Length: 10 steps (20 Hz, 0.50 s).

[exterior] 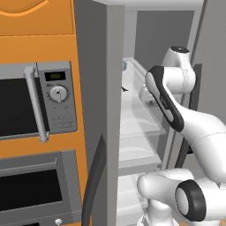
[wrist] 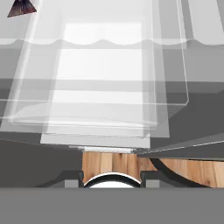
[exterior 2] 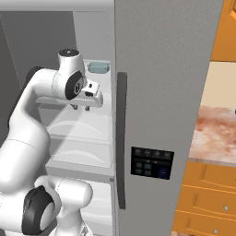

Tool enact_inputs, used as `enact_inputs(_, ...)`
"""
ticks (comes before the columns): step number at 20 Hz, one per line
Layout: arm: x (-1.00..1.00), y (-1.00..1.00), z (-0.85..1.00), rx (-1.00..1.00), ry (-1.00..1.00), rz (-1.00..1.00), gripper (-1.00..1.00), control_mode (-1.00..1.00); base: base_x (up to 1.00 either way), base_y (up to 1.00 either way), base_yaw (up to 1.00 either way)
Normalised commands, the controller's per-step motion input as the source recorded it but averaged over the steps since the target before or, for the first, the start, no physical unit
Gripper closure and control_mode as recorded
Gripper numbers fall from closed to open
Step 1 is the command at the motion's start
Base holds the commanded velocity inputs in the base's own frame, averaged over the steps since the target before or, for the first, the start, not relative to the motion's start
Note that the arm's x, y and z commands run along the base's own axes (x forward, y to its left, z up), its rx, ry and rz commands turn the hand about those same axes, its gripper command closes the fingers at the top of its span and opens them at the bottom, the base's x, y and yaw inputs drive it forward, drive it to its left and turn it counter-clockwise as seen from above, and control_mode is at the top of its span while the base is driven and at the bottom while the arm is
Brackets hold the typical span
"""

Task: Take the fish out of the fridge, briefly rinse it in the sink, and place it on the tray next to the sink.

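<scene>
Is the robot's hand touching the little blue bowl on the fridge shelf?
Apart. In the right base view the gripper hangs well in front of the blue bowl, with bare shelf between them.

The fridge (exterior: pixel 112 88) stands open, with pale see-through shelves (exterior: pixel 137 121) stacked one above another inside it. On an upper shelf (exterior 2: pixel 103 78), toward the back, sits a small blue-grey container (exterior 2: pixel 98 67). A small dark pointed thing (exterior: pixel 125 88) lies on a shelf near the fridge's left wall; too little of it shows to name it. In the hand view, clear drawers (wrist: pixel 103 83) overlap above a wooden floor (wrist: pixel 109 164).
</scene>
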Motion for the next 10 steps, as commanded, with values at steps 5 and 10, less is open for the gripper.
enact_inputs(5,-0.02,0.03,0.03,0.0,-0.08,0.0,-1.0,-1.0,0.0,0.0,0.0)
enact_inputs(10,-0.31,0.05,0.44,0.02,-0.42,0.02,-1.0,-1.0,0.0,0.0,0.0)
